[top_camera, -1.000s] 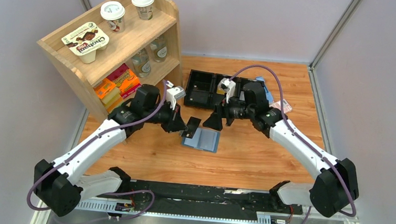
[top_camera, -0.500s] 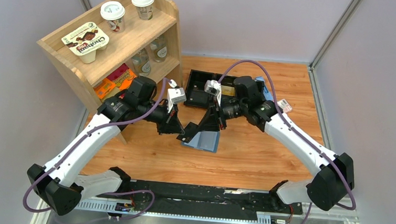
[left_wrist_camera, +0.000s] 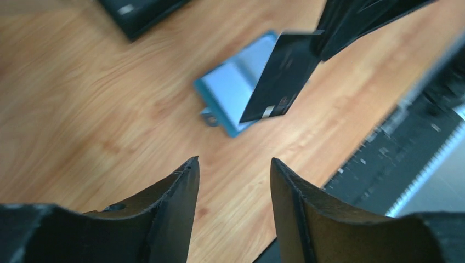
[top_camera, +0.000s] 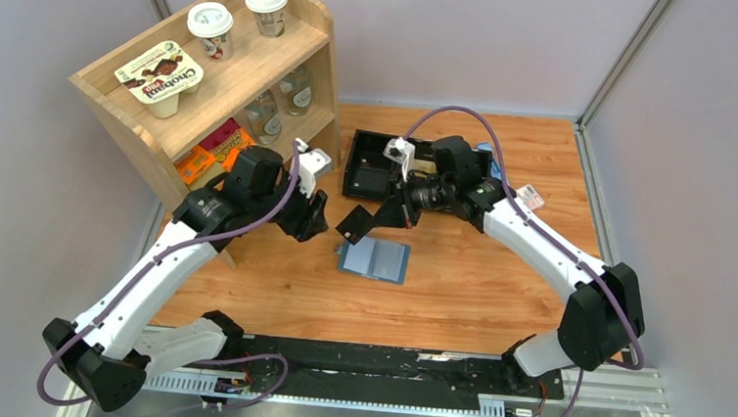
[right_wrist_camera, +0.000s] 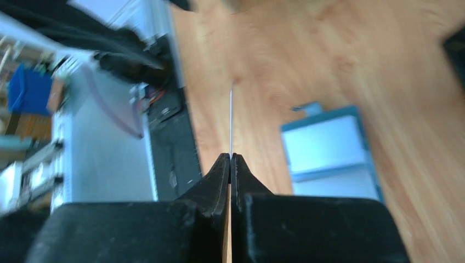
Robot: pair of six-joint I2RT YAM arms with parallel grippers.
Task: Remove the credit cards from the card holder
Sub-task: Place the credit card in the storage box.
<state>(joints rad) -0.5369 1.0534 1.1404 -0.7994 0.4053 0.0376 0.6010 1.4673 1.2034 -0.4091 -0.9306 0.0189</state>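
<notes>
Pinching black credit card [left_wrist_camera: 282,76] by thin edge in right gripper [right_wrist_camera: 230,160]; left gripper [left_wrist_camera: 233,164] spread, empty. Risk: slipping from shallow pinch, dropping onto card holder [top_camera: 376,260] mid-frame.

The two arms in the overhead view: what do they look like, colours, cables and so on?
The left arm and right arm each have smooth white links between chunky black joints. A purple cable loops along each. A small white camera block sits at each wrist. The left hand and right hand are matte black, with two tapering wedge-shaped fingers.
</notes>
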